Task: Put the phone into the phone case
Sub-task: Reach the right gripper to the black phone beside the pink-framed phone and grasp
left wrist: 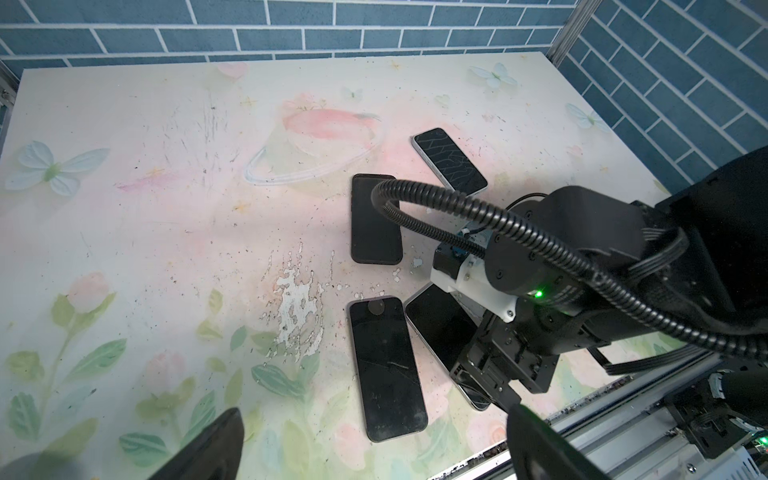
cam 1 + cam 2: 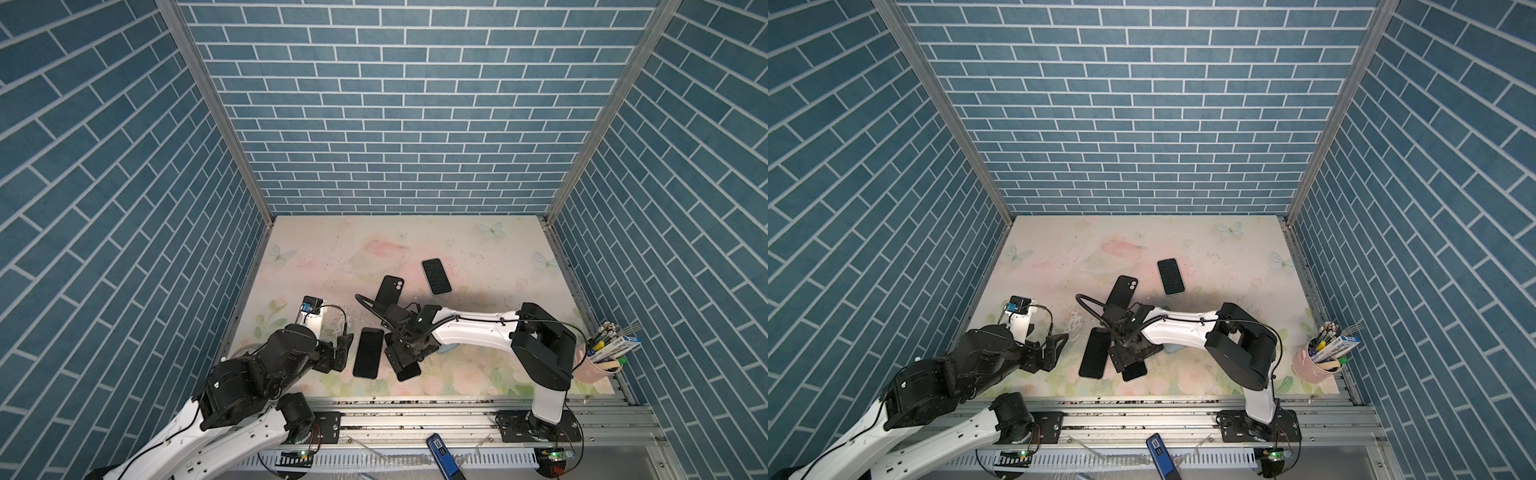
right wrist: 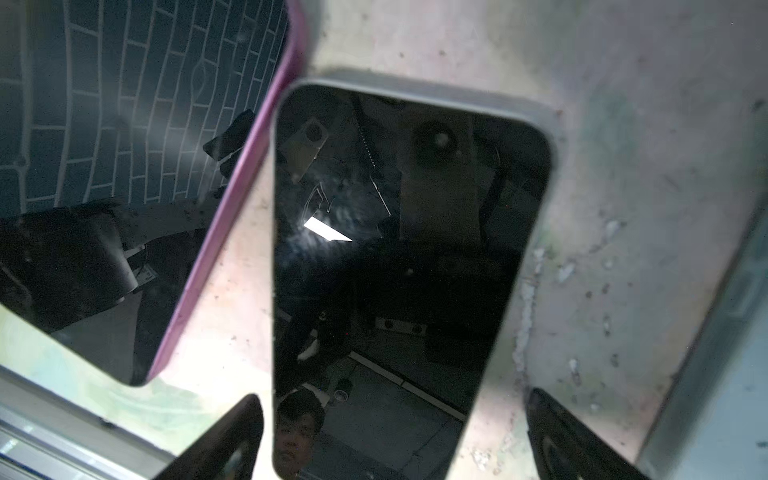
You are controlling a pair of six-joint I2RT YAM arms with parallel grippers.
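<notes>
A dark-screened phone (image 3: 395, 270) with a grey rim lies flat on the floral mat, seen also in both top views (image 2: 409, 370) (image 2: 1133, 371). My right gripper (image 3: 395, 397) (image 2: 401, 359) hangs open just over its near end, one finger on each side and not touching it. A pale blue phone case (image 3: 727, 353) (image 2: 448, 348) lies beside it, mostly hidden under the right arm. My left gripper (image 1: 374, 449) (image 2: 343, 351) stands open and empty at the left, near a pink-rimmed phone (image 1: 386, 370) (image 2: 368, 353).
A black phone or case (image 2: 390, 291) lies back up behind the right wrist, and a phone in a light case (image 2: 436, 276) lies farther back. A pink pen cup (image 2: 594, 370) stands at the front right corner. The metal rail (image 2: 415, 415) runs along the front edge.
</notes>
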